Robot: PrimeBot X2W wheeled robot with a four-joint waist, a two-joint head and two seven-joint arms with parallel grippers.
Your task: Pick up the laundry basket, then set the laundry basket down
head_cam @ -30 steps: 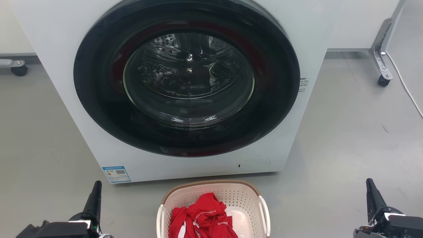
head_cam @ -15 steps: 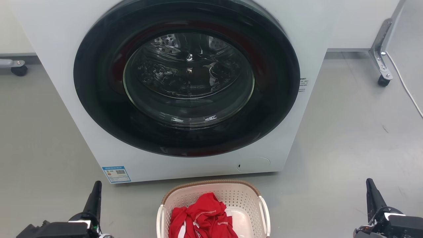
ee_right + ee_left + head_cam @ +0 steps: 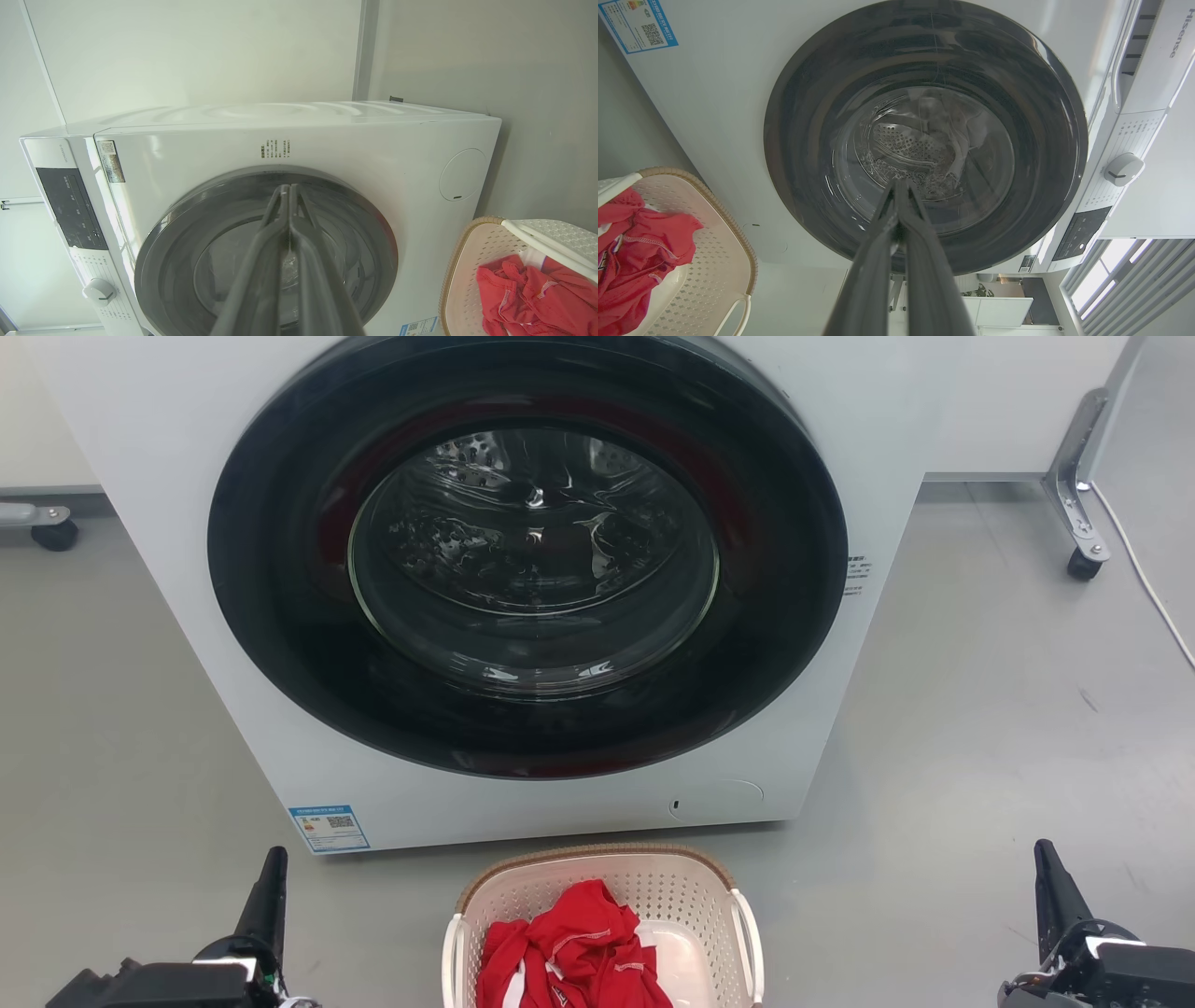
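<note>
The laundry basket (image 3: 686,891) stands on the grey floor just in front of the washing machine, at the bottom middle of the head view. It is cream-white and perforated, with a brown woven-look rim and white side handles, and holds red clothing (image 3: 569,952). The basket (image 3: 712,247) also shows at the left wrist view's lower left, and the basket (image 3: 472,261) sits at the right wrist view's lower right. My left gripper (image 3: 273,859) is shut and empty, well left of the basket. My right gripper (image 3: 1044,854) is shut and empty, far to its right. Neither touches the basket.
A white front-loading washing machine (image 3: 233,644) with a closed dark round door (image 3: 527,551) rises right behind the basket. A caster leg (image 3: 1083,560) and a white cable (image 3: 1144,583) lie at the far right, another caster (image 3: 54,532) at the far left. Bare floor flanks the basket.
</note>
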